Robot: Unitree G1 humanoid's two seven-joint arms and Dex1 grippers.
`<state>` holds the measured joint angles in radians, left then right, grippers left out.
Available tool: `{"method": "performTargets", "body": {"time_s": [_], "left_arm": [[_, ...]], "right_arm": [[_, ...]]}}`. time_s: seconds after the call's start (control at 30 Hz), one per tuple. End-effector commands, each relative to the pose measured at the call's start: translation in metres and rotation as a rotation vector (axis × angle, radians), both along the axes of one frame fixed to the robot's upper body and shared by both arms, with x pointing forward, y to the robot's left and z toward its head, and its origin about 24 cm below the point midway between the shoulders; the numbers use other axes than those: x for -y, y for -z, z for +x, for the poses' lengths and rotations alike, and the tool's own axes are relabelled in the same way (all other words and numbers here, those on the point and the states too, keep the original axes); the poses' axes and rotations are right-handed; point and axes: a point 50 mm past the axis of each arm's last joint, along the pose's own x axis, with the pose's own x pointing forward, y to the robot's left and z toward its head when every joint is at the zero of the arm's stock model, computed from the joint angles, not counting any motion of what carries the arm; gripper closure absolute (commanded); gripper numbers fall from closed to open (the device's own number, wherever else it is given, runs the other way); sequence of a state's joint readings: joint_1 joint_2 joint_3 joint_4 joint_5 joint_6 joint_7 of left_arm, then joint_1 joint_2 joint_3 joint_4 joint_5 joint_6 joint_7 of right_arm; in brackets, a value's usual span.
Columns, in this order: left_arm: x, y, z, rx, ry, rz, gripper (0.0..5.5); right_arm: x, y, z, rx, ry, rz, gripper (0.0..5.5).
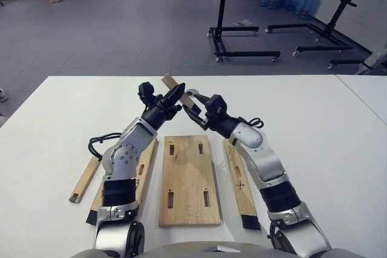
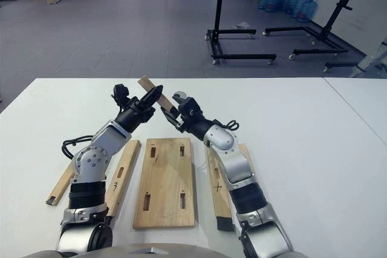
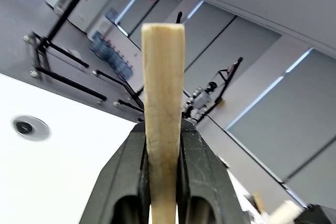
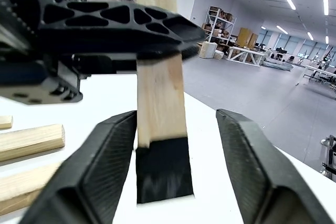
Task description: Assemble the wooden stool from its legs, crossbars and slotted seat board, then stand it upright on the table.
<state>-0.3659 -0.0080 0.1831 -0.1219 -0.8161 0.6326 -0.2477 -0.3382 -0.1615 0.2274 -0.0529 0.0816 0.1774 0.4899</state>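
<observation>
Fingers of our left gripper [image 3: 164,129] are clamped on a wooden leg [image 3: 164,66], in the air beyond the far end of the slotted seat board [image 1: 188,179]. Our right gripper [image 4: 177,116] is spread apart around the leg's black end. A second leg [image 1: 149,153] lies beside the board's left edge, a third leg [image 1: 240,180] beside its right.

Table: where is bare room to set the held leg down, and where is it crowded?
Free: the wide stretch of table right of the right-hand leg, and the far band behind the left gripper and right gripper. Crowded: near centre, where crossbar, left-hand leg and seat board lie side by side.
</observation>
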Motion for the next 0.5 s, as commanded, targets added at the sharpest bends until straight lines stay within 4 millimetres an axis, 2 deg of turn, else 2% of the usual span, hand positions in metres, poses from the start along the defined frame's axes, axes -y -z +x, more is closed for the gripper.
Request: {"method": "performTargets", "body": {"time_s": [0.03,0.13,0.23,0.37,0.5], "left_arm": [[-0.029,-0.018,-0.001,0.117,-0.207,0.141,5.12],[-0.052,-0.017,-0.005,0.17,-0.395,0.246,5.12],[-0.071,-0.014,-0.021,0.201,-0.465,0.383,5.12],[-0.088,-0.013,-0.074,0.242,-0.413,0.556,5.12],[-0.103,-0.01,-0.099,0.202,-0.384,0.65,5.12]], "right_arm": [[0.025,-0.002,-0.003,-0.023,0.088,0.013,2.18],[0.041,-0.004,-0.002,-0.038,0.146,0.035,2.15],[0.057,-0.009,0.006,-0.031,0.238,0.054,2.15],[0.071,-0.011,0.009,-0.009,0.344,0.048,2.15],[0.081,-0.003,0.002,-0.024,0.423,0.043,2.15]]}}
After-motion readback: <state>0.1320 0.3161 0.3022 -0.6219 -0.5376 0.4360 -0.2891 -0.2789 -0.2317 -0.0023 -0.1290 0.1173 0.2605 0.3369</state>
